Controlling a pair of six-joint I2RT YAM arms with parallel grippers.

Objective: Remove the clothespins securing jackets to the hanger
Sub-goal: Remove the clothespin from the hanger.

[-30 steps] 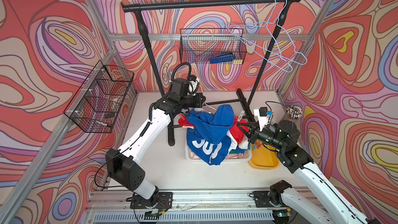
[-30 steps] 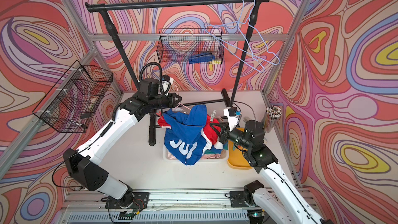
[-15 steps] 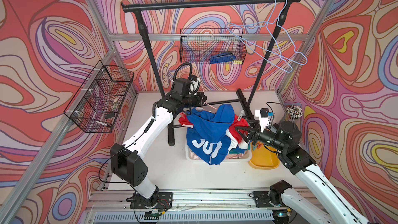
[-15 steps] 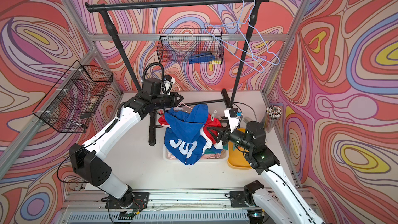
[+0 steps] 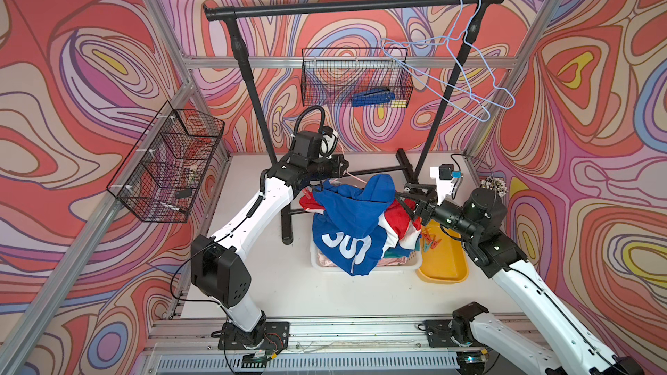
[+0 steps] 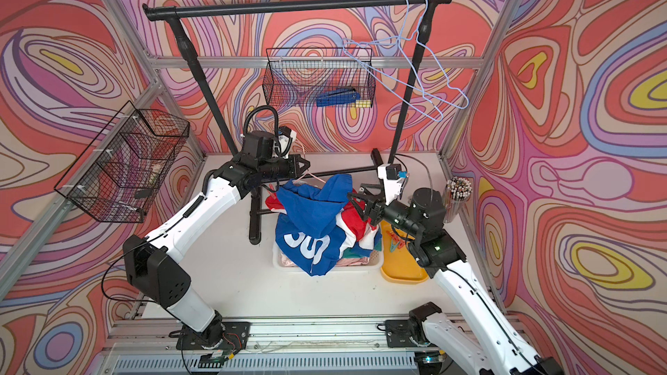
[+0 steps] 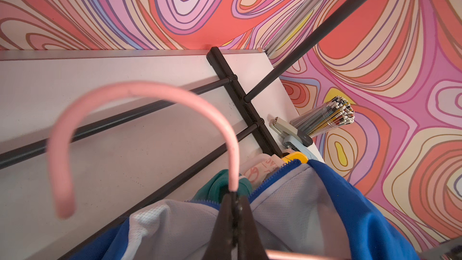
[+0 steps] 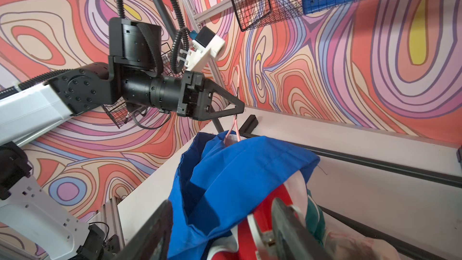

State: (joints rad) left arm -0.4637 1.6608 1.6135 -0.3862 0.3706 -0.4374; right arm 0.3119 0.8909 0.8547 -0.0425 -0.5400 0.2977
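Your left tool [image 7: 232,196] is clamped shut on the neck of the pink hanger [image 7: 140,91], hook arching upright above the grip, neck running down into the collars. The jackets [image 5: 346,218] drape from it lengthwise toward the tabletop's [image 5: 288,290] front edge, the blue one's hem lapping the white basket [image 5: 400,267] at mid-tabletop. Your right tool [image 8: 222,211], shut a second ago, now stands with jaws apart astride the blue and red cloth. Loose clothespins [image 5: 430,242] lie jumbled, pointing different ways, in the yellow tray [image 5: 444,268] near the right edge. The jackets and hanger hang where they did a second ago
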